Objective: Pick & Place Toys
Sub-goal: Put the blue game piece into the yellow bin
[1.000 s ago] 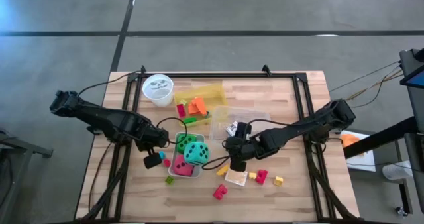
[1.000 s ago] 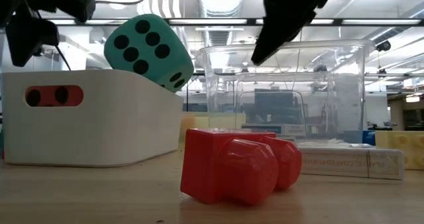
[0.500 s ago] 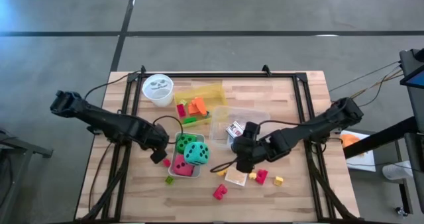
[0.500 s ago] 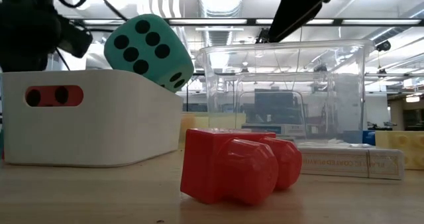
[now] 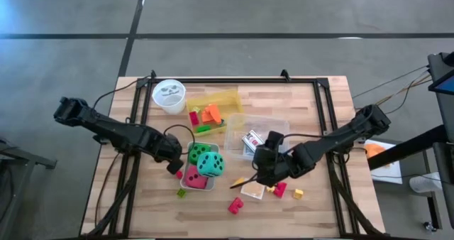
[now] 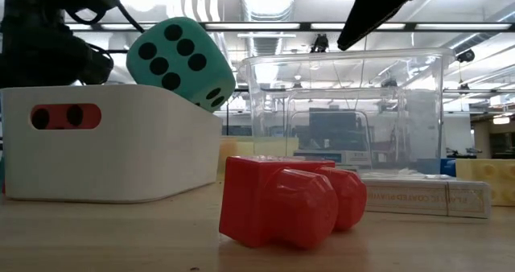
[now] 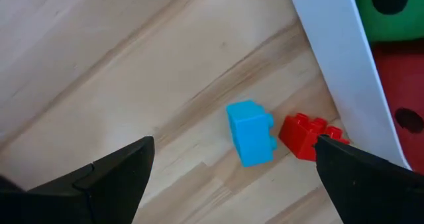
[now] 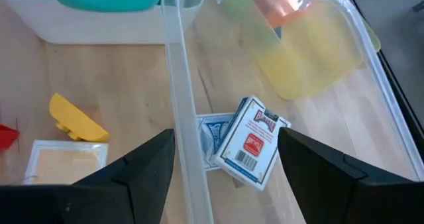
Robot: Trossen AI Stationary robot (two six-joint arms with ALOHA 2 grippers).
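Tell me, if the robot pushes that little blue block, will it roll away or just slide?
The blue block would probably slide: it lies flat on the wooden table and has square sides. It looks like hard plastic, so likely stiff and light. It may bump the red block right beside it.

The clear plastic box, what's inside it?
Inside the clear plastic box are two card packs, one leaning on the other, so the lower one's face is mostly covered. Nothing else shows inside.

overhead, table-level, two wrist views
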